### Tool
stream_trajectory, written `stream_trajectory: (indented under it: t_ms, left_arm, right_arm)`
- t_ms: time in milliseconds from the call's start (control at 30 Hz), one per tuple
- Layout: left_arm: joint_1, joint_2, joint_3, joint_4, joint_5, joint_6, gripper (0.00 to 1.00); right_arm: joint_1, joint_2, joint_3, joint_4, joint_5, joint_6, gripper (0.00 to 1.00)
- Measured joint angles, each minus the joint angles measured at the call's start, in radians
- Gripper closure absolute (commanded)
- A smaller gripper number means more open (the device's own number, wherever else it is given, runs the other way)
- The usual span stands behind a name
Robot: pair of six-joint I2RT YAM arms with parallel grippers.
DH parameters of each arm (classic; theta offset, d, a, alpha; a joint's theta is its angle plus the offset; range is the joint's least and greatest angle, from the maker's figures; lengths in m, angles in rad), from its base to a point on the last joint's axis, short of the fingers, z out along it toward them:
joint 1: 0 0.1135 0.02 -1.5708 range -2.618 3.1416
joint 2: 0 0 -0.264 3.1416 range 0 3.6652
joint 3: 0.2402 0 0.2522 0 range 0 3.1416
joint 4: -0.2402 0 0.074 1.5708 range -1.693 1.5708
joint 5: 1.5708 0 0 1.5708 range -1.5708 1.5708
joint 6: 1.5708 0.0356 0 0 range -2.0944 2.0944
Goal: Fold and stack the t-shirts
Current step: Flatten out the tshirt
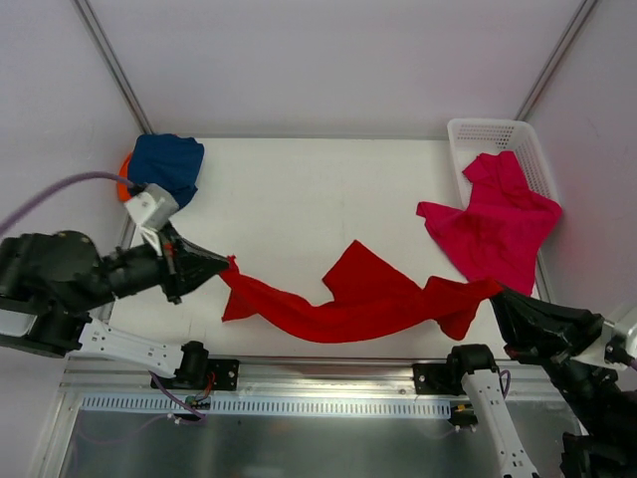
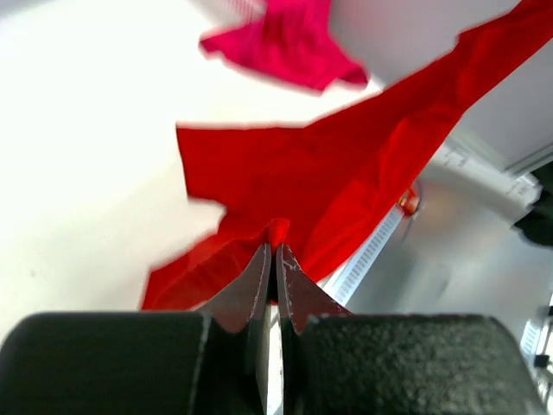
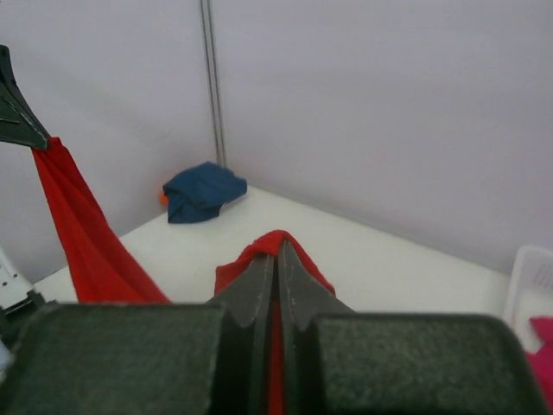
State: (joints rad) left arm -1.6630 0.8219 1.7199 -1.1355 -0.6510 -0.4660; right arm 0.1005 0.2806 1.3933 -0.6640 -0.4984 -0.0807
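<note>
Mid-air, left fingers (image 2: 246,294), right fingers (image 3: 251,290) pinching red t-shirt (image 1: 348,299)

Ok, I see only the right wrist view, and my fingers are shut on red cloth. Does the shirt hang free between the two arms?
Observer: Yes. In the top view the red shirt sags in the middle and hangs above the table. Only its two ends are held.
Operator: And is the other end held well?
Observer: In the left wrist view, the left gripper is shut on a small fold of the shirt's edge.
Operator: I see only a corner of pink. Where is that shirt?
Observer: The pink shirt lies half out of the basket, draped over its wall onto the table.
</note>
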Motion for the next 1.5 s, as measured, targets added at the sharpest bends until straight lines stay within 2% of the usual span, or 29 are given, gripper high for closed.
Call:
stream_trajectory:
  t_ms: [233,367,567,667,833,933,1067,1167,1233,1333,1500]
  left_arm:
    - [0.0,0.034,0.307,0.018,0.013,0.246,1.0]
    - [0.0,0.005,0.32,0.14,0.007,0.413,1.0]
    - [0.013,-0.038,0.266,0.429,0.006,0.752,1.0]
    - [0.023,-0.045,0.182,0.681,-0.043,0.981,1.0]
    - [0.029,-0.069,-0.137,1.281,-0.103,1.495,1.0]
    - [0.029,-0.065,-0.286,1.586,-0.093,1.742,1.0]
    - [0.029,-0.071,-0.365,1.786,-0.081,1.877,1.0]
    - [0.028,-0.089,-0.366,1.782,-0.081,1.873,1.0]
    - [0.028,-0.087,-0.321,1.671,-0.075,1.812,1.0]
    - [0.029,-0.005,-0.129,1.361,-0.011,1.647,1.0]
    - [0.029,0.268,0.269,0.915,0.181,1.465,1.0]
  right_arm:
    - [0.0,-0.045,0.028,0.184,0.021,-0.048,1.0]
    - [0.0,-0.034,0.111,0.241,0.064,-0.099,1.0]
    - [0.0,0.047,0.188,0.33,0.183,-0.188,0.99]
    - [0.0,0.146,0.211,0.367,0.255,-0.243,0.99]
    - [0.002,0.327,0.158,0.422,0.375,-0.323,0.99]
    - [0.002,0.453,0.096,0.472,0.425,-0.347,1.0]
    - [0.002,0.56,-0.009,0.549,0.446,-0.336,0.99]
    - [0.003,0.607,-0.111,0.605,0.45,-0.311,1.0]
    - [0.003,0.622,-0.169,0.633,0.449,-0.29,0.99]
    - [0.004,0.624,-0.212,0.66,0.449,-0.269,1.0]
    - [0.004,0.588,-0.216,0.674,0.441,-0.263,0.99]
